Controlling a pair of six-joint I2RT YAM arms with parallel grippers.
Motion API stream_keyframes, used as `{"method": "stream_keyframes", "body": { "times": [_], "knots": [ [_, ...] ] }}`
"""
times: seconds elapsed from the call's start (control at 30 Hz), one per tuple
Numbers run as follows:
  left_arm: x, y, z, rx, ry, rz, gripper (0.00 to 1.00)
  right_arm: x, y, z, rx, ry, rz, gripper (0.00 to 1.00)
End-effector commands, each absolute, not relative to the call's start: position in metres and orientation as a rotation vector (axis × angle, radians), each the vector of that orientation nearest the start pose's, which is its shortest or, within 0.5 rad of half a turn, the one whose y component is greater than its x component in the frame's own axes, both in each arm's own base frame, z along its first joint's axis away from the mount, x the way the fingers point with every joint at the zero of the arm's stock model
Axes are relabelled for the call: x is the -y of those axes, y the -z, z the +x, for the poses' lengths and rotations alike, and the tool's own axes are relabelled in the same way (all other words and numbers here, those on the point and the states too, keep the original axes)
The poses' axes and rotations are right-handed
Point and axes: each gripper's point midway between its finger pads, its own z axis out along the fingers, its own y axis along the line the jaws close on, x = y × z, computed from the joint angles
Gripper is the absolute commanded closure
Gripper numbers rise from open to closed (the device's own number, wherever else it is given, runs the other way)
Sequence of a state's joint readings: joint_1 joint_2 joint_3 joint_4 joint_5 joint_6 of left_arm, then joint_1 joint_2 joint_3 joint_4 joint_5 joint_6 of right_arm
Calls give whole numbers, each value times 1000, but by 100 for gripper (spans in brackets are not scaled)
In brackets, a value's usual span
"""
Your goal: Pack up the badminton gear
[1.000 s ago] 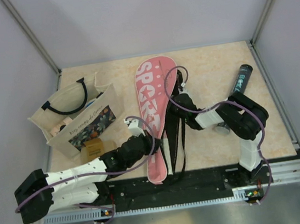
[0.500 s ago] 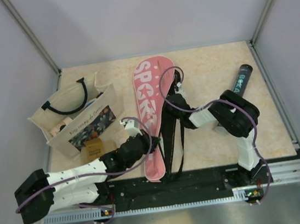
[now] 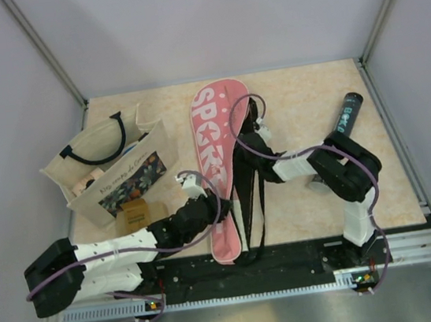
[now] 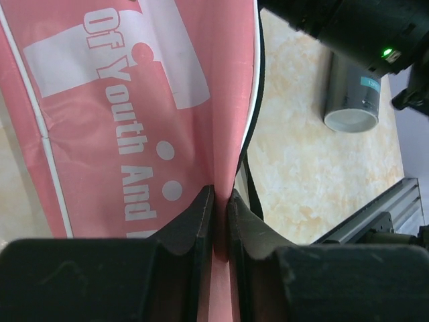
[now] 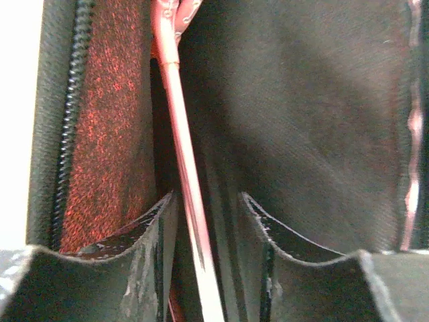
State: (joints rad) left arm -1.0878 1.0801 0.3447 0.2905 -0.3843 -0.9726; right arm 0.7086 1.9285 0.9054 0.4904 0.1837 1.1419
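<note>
Evidently racket-stowing was in hand: the left gripper (image 4: 220, 194) pinched the edge of the pink cover (image 3: 211, 142) at mid-table, while the right gripper (image 5: 204, 198) stood unclenched around a racket shaft (inside the cover). The next move called for backing out without dragging it.

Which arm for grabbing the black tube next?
Right. The black tube lies on its side of the table; right hand is open, while the left hand pinches the pink cover, farther away.
</note>
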Motion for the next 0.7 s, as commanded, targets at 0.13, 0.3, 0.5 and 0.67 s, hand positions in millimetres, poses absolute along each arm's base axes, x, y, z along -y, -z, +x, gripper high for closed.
{"method": "stream_keyframes", "body": {
  "times": [0.13,0.3,0.5,0.67],
  "knots": [
    [291,-107,178,-2085,985,-98,75,-318,-85,348,-2226,-903,475,56],
    [294,-113,179,-2086,974,-64,73,-313,-88,311,-2310,-975,380,56],
    [292,-113,179,-2108,922,-29,66,-307,-79,263,-2397,-1089,250,55],
    [288,-114,180,-2132,881,-29,57,-287,-89,244,-2375,-1086,271,45]
  ]
}}
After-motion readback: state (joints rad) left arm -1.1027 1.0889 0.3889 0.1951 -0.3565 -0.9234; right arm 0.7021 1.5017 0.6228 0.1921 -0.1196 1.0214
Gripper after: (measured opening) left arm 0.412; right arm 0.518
